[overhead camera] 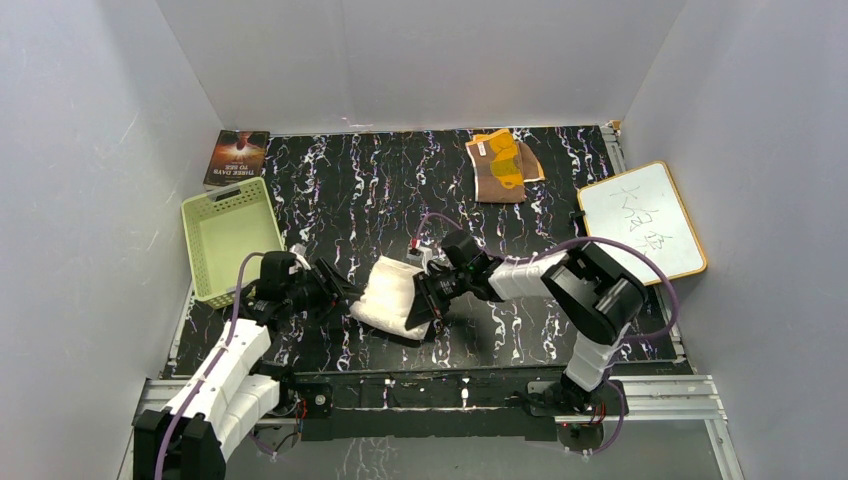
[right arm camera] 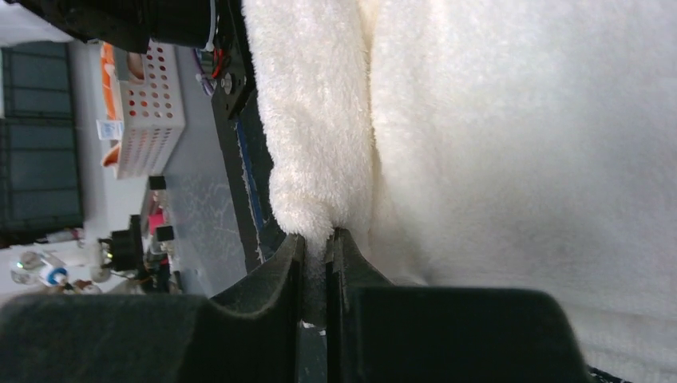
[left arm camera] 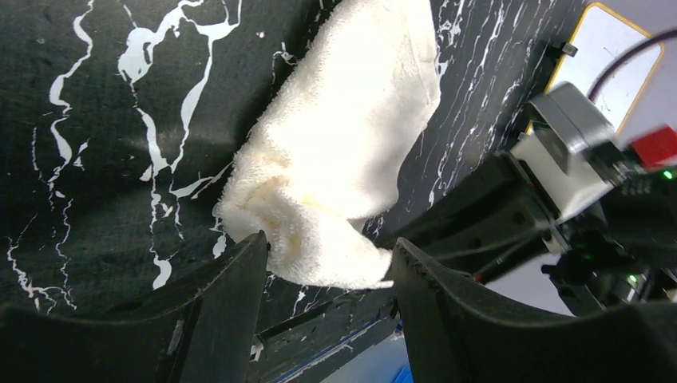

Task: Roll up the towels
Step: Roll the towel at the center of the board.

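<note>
Black white-veined worktop (overhead camera: 330, 190), contents listed left to right. Paperback book (overhead camera: 238, 157): lying flat at the far left corner, well beyond the left end effector (left arm camera: 329, 254) and to its left. Pale green slotted basket (overhead camera: 228, 240): just beside that end effector's wrist, on its left and slightly beyond it. Left end effector: low over the worktop, jaws standing well apart with nothing clamped; the rolled end of the cream-white towel (overhead camera: 393, 297) sits in the gap at the tips of its fingers (left arm camera: 231, 279), and whether it touches both sides cannot be told. Cream-white towel: a loosely rolled bundle lying between the two end effectors, one at each end. Right end effector (right arm camera: 318, 239): jaws almost fully together, pinching a thin fold of the cream-white towel at its right end. Brown and yellow-orange towel (overhead camera: 503, 165): folded flat and unrolled, well beyond the right end effector, near the far edge. Wood-framed whiteboard (overhead camera: 642, 220): flat at the right edge, well to the right of the right end effector.
</note>
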`<state>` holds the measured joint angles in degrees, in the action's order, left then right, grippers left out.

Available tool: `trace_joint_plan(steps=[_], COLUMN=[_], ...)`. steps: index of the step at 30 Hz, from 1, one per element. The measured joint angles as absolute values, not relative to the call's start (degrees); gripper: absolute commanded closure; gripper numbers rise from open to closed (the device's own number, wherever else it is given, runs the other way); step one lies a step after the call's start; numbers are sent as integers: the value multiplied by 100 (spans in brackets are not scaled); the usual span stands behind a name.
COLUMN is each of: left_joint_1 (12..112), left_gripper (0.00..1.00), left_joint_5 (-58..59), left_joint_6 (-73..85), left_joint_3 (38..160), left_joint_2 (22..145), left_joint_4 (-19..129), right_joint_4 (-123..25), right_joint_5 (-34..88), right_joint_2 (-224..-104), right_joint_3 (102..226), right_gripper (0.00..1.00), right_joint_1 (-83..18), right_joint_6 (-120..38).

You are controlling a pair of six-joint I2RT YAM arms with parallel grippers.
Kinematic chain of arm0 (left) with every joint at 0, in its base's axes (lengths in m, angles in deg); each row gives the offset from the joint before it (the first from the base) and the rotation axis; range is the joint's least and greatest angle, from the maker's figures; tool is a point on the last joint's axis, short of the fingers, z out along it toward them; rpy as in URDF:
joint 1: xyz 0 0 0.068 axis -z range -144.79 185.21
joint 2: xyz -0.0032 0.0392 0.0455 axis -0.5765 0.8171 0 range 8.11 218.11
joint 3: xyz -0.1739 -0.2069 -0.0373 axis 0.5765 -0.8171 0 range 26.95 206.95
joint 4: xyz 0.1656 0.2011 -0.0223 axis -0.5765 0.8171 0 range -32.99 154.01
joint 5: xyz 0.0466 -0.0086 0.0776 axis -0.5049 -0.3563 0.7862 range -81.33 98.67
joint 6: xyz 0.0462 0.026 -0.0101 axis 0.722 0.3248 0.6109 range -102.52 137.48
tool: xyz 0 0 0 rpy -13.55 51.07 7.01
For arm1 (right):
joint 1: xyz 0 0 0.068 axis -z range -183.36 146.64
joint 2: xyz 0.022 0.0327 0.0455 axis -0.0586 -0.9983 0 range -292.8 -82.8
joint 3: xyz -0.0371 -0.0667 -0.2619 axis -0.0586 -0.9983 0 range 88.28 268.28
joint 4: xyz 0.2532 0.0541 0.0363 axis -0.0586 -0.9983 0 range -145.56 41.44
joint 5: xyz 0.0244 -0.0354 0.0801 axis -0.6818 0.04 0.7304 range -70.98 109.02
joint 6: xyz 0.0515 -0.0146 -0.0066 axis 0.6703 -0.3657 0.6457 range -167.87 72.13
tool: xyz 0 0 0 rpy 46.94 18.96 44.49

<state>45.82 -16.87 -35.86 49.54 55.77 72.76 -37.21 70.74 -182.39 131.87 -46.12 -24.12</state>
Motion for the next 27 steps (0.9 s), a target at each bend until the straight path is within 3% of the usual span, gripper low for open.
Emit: trace_joint_plan(steps=[6, 12, 18, 27], left_joint_1=[4582, 4582, 4582, 4647], left_gripper=[43, 51, 77, 84], left_joint_5=[-1861, -2364, -2738, -3254], left_joint_6=[-3565, -3779, -4094, -4426], left_joint_3=[4954, 4840, 4453, 4001], left_joint_2=[5582, 5706, 5789, 6775], left_joint_4=[7068, 6406, 5800, 4157], right_joint_4=[-3301, -3054, -3203, -3515], right_joint_5=[7409, 7415, 7219, 7210], right_joint_2=[-18825, -19133, -19240, -19325], right_joint_3=[13187, 13185, 13224, 13393], right_gripper=[100, 100, 100, 100], right_joint_1=[-4319, -4199, -4195, -4186], right_joint_6=[-1446, -539, -259, -213])
